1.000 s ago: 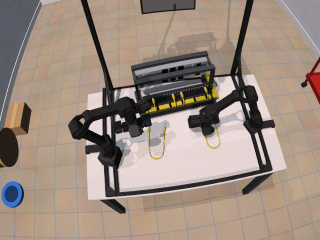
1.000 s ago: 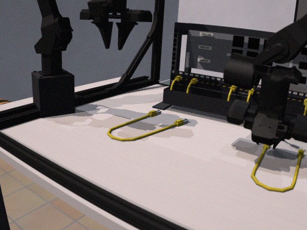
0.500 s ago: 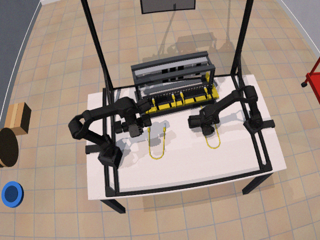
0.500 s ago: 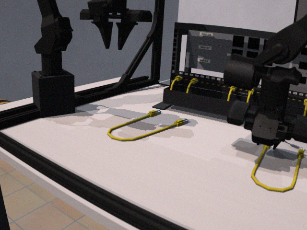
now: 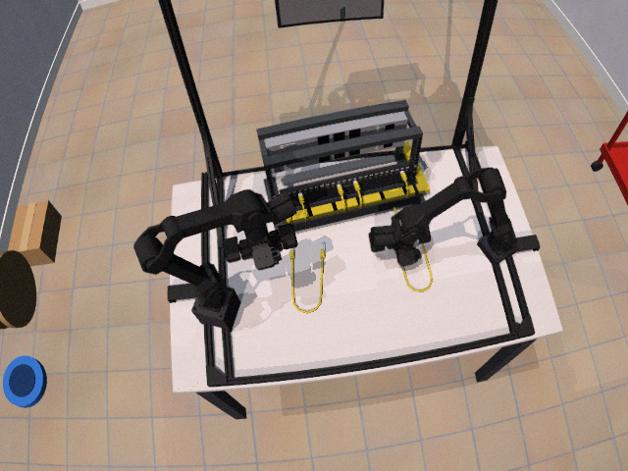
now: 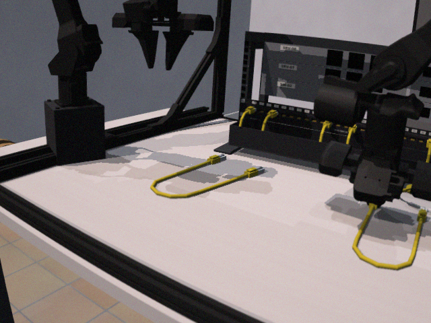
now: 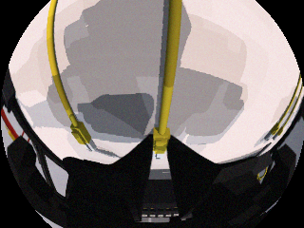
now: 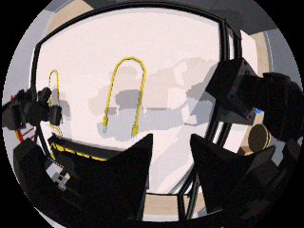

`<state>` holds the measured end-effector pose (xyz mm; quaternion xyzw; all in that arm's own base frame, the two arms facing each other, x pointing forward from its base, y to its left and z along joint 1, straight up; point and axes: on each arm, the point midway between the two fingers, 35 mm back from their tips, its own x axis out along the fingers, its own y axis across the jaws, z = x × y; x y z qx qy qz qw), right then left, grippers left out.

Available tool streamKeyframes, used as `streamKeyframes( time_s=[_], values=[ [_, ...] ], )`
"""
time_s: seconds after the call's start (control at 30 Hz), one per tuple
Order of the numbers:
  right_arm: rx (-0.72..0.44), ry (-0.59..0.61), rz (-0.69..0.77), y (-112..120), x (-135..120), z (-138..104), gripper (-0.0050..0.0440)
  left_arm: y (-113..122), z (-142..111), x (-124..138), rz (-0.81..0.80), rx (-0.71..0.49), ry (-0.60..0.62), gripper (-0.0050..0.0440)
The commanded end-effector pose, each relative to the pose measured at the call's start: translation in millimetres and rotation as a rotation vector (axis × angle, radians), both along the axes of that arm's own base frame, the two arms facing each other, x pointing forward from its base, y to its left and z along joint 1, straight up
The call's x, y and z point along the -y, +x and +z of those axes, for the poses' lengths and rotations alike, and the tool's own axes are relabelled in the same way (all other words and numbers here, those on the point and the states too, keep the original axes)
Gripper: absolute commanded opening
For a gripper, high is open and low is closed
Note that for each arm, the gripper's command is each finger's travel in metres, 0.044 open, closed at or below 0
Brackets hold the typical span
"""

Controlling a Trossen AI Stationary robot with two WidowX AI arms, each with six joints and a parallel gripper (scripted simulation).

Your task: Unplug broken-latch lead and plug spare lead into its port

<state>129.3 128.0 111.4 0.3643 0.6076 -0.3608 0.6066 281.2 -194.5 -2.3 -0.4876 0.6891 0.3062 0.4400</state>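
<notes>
The left hand (image 5: 407, 254) (image 6: 373, 200) (image 7: 160, 139) pinches a spare's plug (image 6: 372, 206) (image 7: 161, 140); seen from above, its cord (image 5: 431, 276) (image 6: 355, 239) (image 7: 173, 57) trails towards 6 o'clock, the rack (image 5: 335, 117) (image 6: 313, 38) (image 7: 159, 190) (image 8: 95, 148) towards 12. The right hand (image 5: 266, 255) (image 6: 159, 66) (image 8: 172, 138), spread, hangs at 9.

Exterior view | three pale labels on the rack (image 5: 344, 143) (image 6: 313, 38), top to bottom | top label (image 6: 289, 48): SRV-0, last digit blurred to me | middle label (image 6: 287, 66): SRV-07 | bottom label (image 6: 285, 85): SW-0, last digit unclear

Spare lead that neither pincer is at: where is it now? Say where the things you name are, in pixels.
In the top view, the spare lead (image 5: 306, 311) (image 6: 172, 196) (image 7: 288, 115) (image 8: 129, 58) lies left of centre, just right of the right arm's base (image 5: 219, 318) (image 6: 75, 132) (image 8: 230, 90).
</notes>
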Motion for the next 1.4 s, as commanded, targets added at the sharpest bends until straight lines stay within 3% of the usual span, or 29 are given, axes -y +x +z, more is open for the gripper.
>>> streamKeyframes(
  time_s=[0.0,0.83,0.87,1.37],
  values=[
    [0.000,0.000,0.000,0.0,0.0,0.0,0.0176,0.2,0.0,0.1,0.000,0.001,0.000,0.0000],
    [0.000,0.000,0.000,0.0,0.0,0.0,0.0176,0.0,0.0,0.0,0.000,0.000,0.000,0.0000],
    [0.000,0.000,0.000,0.0,0.0,0.0,0.0176,0.0,0.0,0.0,0.000,0.000,0.000,0.0054],
    [0.000,0.000,0.000,0.0,0.0,0.0,0.0176,0.0,0.0,0.0,0.000,0.000,0.000,0.0054]
  ],
)
